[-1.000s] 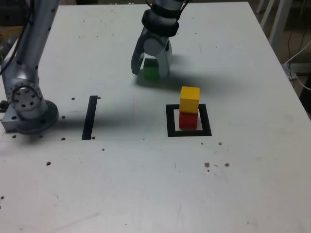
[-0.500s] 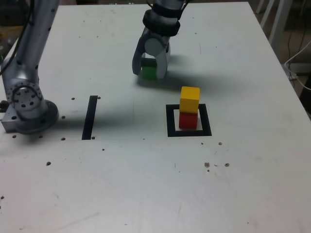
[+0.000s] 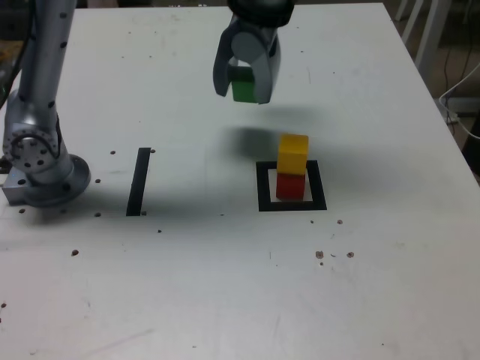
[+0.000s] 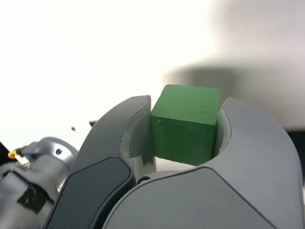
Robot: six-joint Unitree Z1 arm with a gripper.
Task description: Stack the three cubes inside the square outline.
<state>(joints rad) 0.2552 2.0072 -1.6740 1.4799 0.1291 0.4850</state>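
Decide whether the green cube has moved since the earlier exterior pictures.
Yes: the green cube has risen off the tabletop and shifted towards the exterior view's right, judged against the black tape strip.

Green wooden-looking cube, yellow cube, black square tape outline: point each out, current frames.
Green cube (image 4: 185,138): wrist view, face between the jaws.
Yellow cube (image 3: 292,154): exterior view, side facing the camera.
Black square tape outline (image 3: 292,206): exterior view, its near edge.

From here I see a white tabletop (image 3: 360,285), scuffed and dotted with dark specks. Beyond its edge on the exterior view's right stand pale metal legs (image 3: 431,37) and a looping white cable (image 3: 459,94), against a dim background.
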